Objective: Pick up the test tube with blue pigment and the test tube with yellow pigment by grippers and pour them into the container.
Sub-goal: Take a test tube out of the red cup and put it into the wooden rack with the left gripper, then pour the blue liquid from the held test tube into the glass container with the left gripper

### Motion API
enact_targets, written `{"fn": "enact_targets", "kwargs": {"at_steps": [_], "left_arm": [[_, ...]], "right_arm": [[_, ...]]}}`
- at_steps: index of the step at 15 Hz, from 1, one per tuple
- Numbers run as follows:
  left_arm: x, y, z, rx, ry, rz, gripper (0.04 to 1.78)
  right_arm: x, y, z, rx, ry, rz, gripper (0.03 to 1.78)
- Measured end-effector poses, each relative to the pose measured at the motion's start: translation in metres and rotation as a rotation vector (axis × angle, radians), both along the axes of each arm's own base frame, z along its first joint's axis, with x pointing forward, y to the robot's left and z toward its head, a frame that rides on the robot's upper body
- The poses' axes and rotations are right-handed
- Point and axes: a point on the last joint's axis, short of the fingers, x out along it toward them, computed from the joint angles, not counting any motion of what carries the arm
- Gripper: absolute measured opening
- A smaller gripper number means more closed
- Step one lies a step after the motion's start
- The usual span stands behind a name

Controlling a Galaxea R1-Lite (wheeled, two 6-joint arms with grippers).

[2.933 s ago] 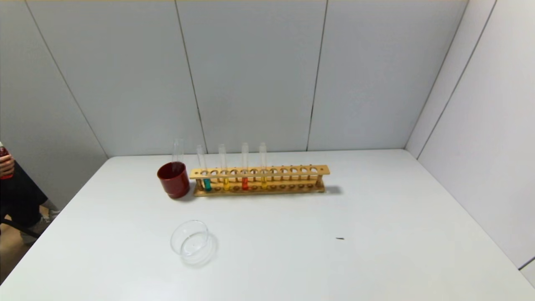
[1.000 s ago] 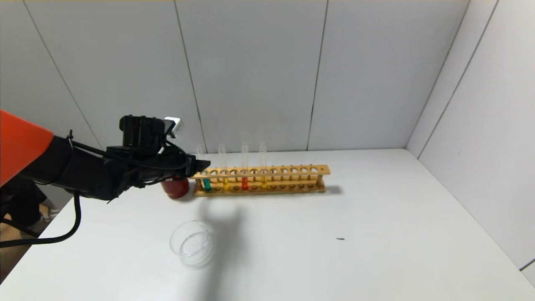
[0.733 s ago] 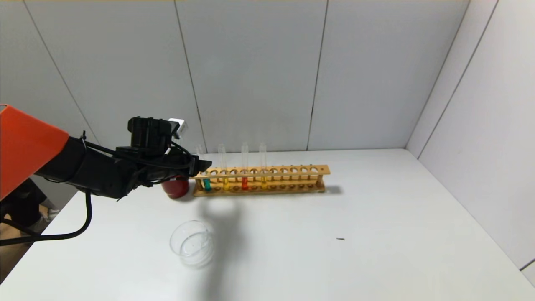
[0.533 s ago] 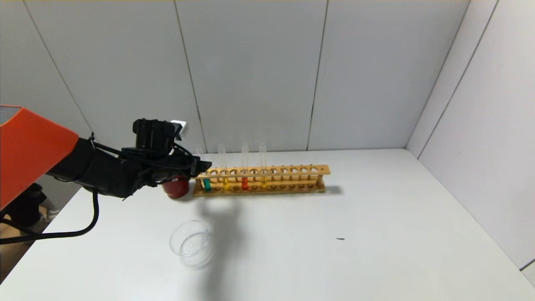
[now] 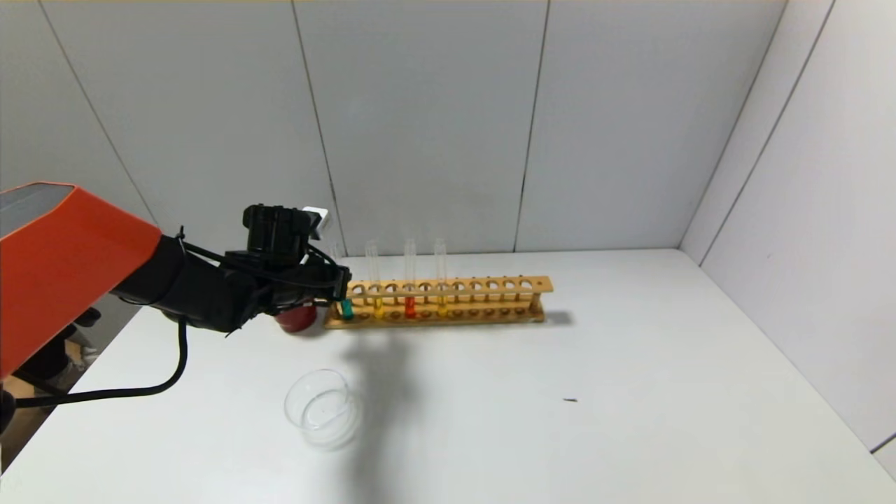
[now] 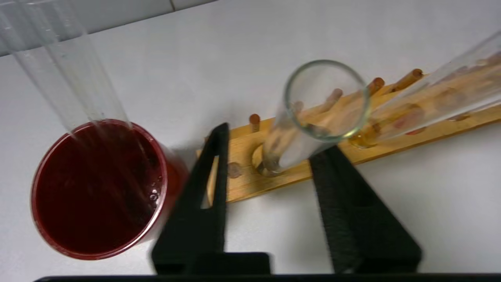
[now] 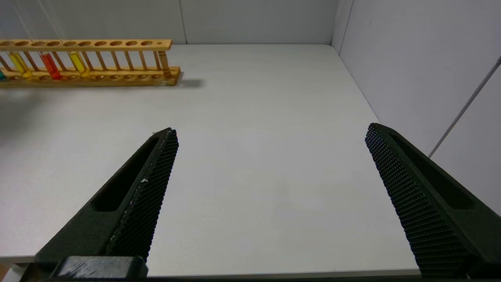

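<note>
A: Two black fingers (image 6: 213,172) of the left gripper (image 6: 270,152) stand spread apart, one on each side of the test tube with blue pigment (image 6: 313,117), neither one clamped on the glass.

B: And which way does that tube run?

A: Its long axis is upright. The rounded bottom with the teal liquid (image 5: 346,309) sits low in the end hole of the wooden rack (image 5: 490,285), and the open mouth faces up toward the wrist camera.

B: What lies around it?

A: The dark red cup (image 6: 98,188) stands just beside the rack's end, with an empty clear tube (image 6: 66,74) leaning in it. The test tube with yellow pigment (image 5: 377,283) stands upright in the rack next to the blue one, then a red-orange tube (image 5: 410,280) and a second yellow tube (image 5: 441,278).

B: The container?

A: The container (image 5: 318,406) rests on the white table (image 5: 630,392), nearer the robot and well apart from the rack.

B: The other arm?

A: The right gripper (image 7: 270,137) hangs wide open over bare table, far from the rack.
</note>
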Motion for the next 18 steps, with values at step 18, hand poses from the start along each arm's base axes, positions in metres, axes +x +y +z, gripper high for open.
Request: {"fn": "enact_targets", "kwargs": {"at_steps": [18], "left_arm": [[-0.011, 0.0, 0.083, 0.011, -0.131, 0.016, 0.3]], "right_arm": [[0.0, 0.0, 0.0, 0.0, 0.0, 0.0, 1.75]]}}
